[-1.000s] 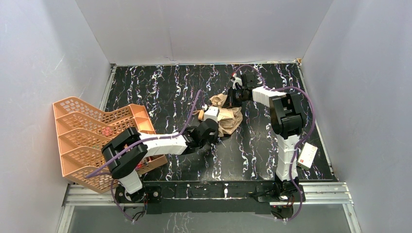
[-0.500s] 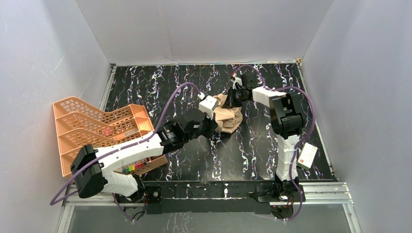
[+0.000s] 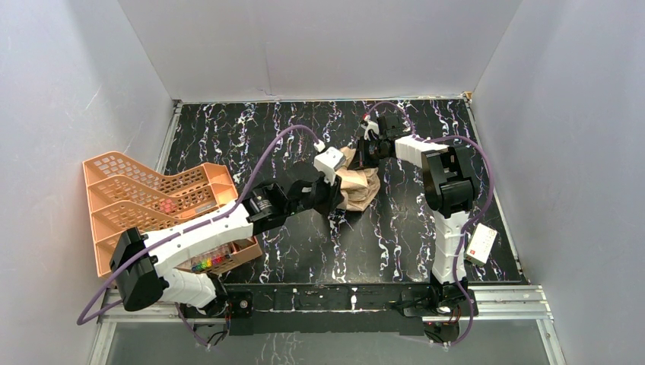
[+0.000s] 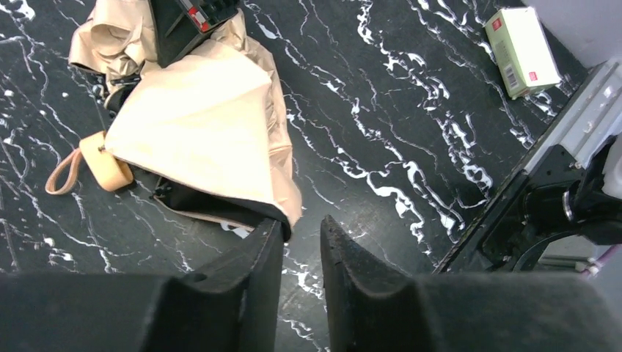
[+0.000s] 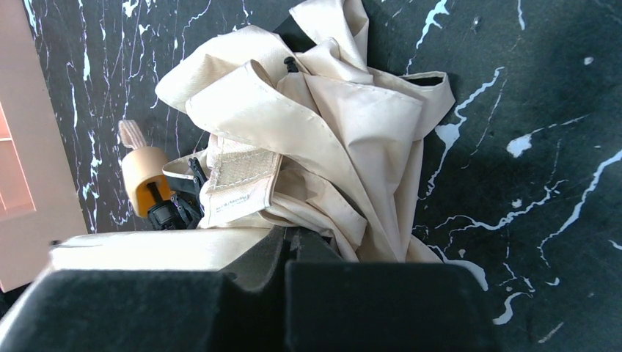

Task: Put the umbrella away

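The umbrella (image 3: 359, 186) lies crumpled mid-table, tan side up. In the left wrist view its canopy (image 4: 198, 125) shows a black underside along the near edge, with the tan handle (image 4: 108, 165) and strap loop (image 4: 60, 174) at the left. My left gripper (image 4: 302, 229) hovers just beyond the canopy's near corner, its jaws a narrow gap apart and empty; it also shows in the top view (image 3: 335, 209). My right gripper (image 5: 293, 243) is shut on a fold of the canopy (image 5: 323, 125), with the handle (image 5: 143, 172) and velcro strap (image 5: 238, 183) to the left.
An orange mesh rack (image 3: 144, 205) stands at the left edge, with small coloured items in it. A small white and green box (image 3: 481, 243) lies at the near right, also in the left wrist view (image 4: 522, 50). White walls enclose the table.
My left arm has unfolded and stretched out toward the umbrella, its wrist now higher, lifted away from the canopy. The right arm and the umbrella have hardly moved.
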{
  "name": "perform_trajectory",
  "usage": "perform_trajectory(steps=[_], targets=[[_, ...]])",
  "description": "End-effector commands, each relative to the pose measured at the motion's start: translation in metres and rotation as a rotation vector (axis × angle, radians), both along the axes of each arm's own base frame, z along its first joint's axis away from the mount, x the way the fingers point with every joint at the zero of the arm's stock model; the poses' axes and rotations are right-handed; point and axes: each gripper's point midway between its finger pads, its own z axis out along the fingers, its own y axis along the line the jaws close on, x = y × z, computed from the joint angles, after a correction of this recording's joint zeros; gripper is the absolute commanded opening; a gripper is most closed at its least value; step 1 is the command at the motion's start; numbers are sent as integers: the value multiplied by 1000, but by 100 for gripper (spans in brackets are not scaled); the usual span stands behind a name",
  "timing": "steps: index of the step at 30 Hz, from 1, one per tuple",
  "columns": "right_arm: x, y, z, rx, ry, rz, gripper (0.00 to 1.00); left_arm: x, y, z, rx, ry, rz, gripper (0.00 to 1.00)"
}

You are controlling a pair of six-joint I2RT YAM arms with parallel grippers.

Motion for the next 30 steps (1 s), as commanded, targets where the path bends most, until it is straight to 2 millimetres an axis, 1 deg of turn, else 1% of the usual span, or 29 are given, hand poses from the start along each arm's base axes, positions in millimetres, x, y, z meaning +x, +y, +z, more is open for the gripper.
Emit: perform_trajectory(steps=[1,4,5,8,11,12,15,18,21,23,27,30], targets=[[-23,-37,-56,-181,120,-30,2,-1,0,14,-86,26,34,38],[-23,-36,-56,-179,120,-30,2,-7,5,3,-135,87,73,63],[-22,-36,-56,-178,119,-30,2,-10,6,-2,-148,106,83,69],[-22,-36,-55,-178,118,-28,2,-14,13,-16,-163,160,129,82],[-22,-36,-56,-179,117,-26,2,-13,21,-23,-172,175,181,89],[-23,-36,-56,-178,118,-24,2,-10,20,-18,-196,160,190,90],[-23,-36,-56,-177,119,-22,2,-7,22,-17,-195,139,201,91],[-23,-36,-56,-176,119,-19,2,-2,15,-12,-195,112,174,88],[-23,-36,-56,-175,118,-21,2,8,8,-6,-208,96,149,86],[-24,-35,-56,-172,118,-19,2,18,8,-7,-206,101,151,84],[-25,-35,-56,-170,120,-17,2,39,12,-17,-216,133,166,80],[-24,-35,-56,-170,117,-15,2,43,8,-21,-222,161,130,74]])
